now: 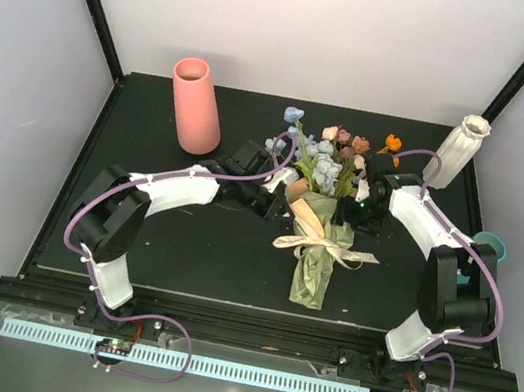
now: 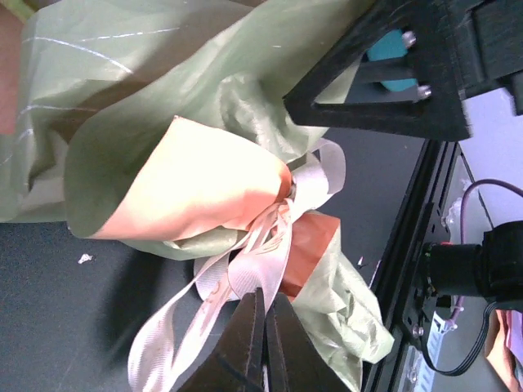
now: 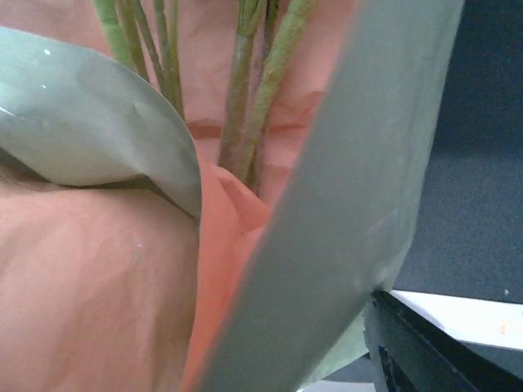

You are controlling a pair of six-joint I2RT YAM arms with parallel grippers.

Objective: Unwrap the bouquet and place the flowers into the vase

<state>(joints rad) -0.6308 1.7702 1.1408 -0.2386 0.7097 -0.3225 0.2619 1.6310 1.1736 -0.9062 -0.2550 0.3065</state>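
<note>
The left end effector (image 2: 263,298), shut on the ribbon (image 2: 167,335) at its tips, seems placed to untie the bouquet (image 1: 315,266); the right end effector (image 1: 351,210) is partly open, though whether it is closing I cannot tell.

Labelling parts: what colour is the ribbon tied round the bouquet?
Cream woven fabric ribbon, clearest in the left wrist view.

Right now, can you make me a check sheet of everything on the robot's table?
Surface: black table.
Job's things: bouquet lies in the middle, wrapped, tied with a ribbon; flowers point away from the arms; white vase stands upright far right, no flowers in it.
Clutter: pink vase far left; teal vase at the right edge.
End effectors: left end effector shut at the ribbon; right end effector against the wrap, partly open, whether closing unclear.
Cables: purple cables loop along both arms.
Surroundings: white walls.
</note>
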